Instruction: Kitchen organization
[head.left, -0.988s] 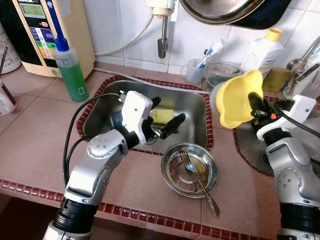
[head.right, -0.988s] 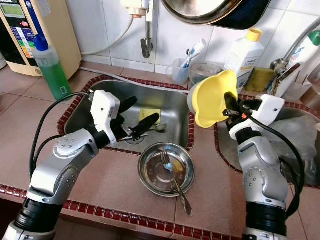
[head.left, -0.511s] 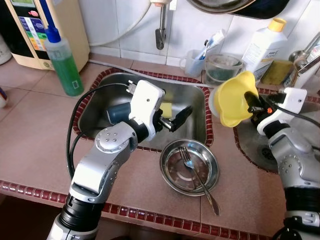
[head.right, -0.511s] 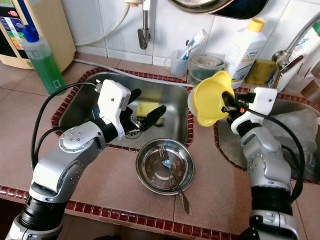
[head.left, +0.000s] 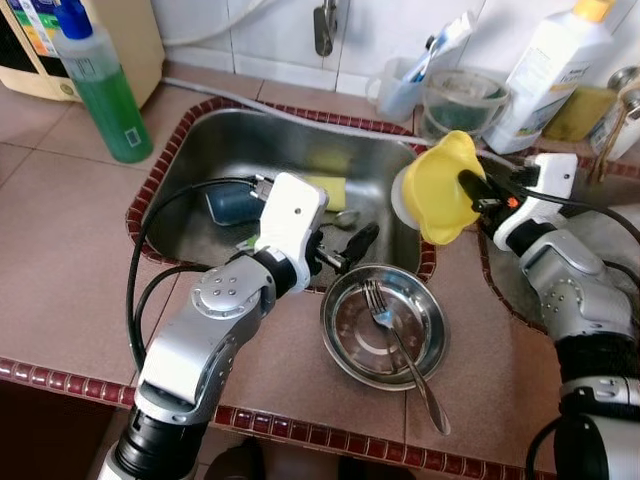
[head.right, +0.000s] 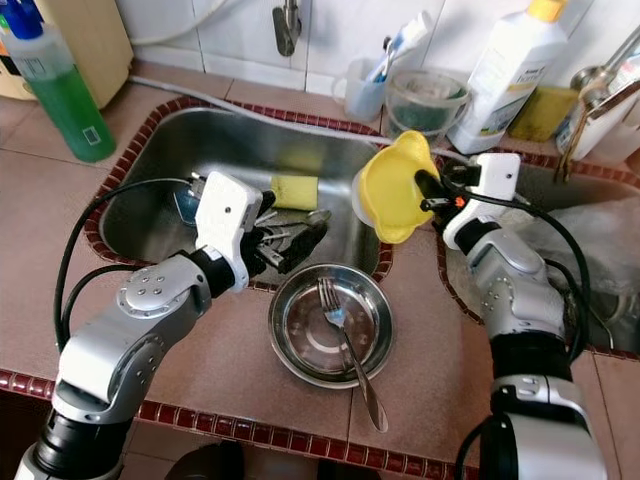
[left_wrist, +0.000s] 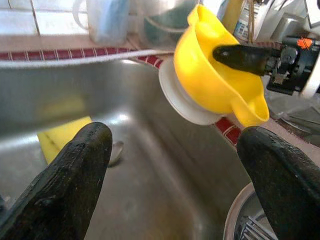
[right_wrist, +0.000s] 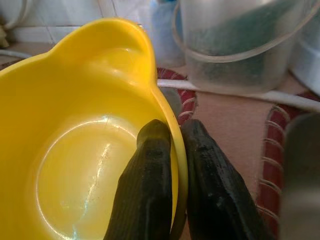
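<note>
- metal bowl (head.left: 383, 325) on the counter (head.left: 70, 250), fork (head.left: 400, 350) lying in it
- left gripper (head.left: 345, 250) fingers spread apart, holding nothing, at the front rim of the sink (head.left: 250, 140), just beside the bowl; arm bent, reaching in from the counter
- right gripper (right_wrist: 172, 165) clamped on the rim of the yellow bowl (head.left: 437, 187), bowl tilted, held above the sink's right edge
- sponge (head.right: 293, 190) in sink

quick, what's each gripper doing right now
Left gripper: open, empty, over the sink.
Right gripper: shut on the rim of the yellow bowl, held tilted.
</note>
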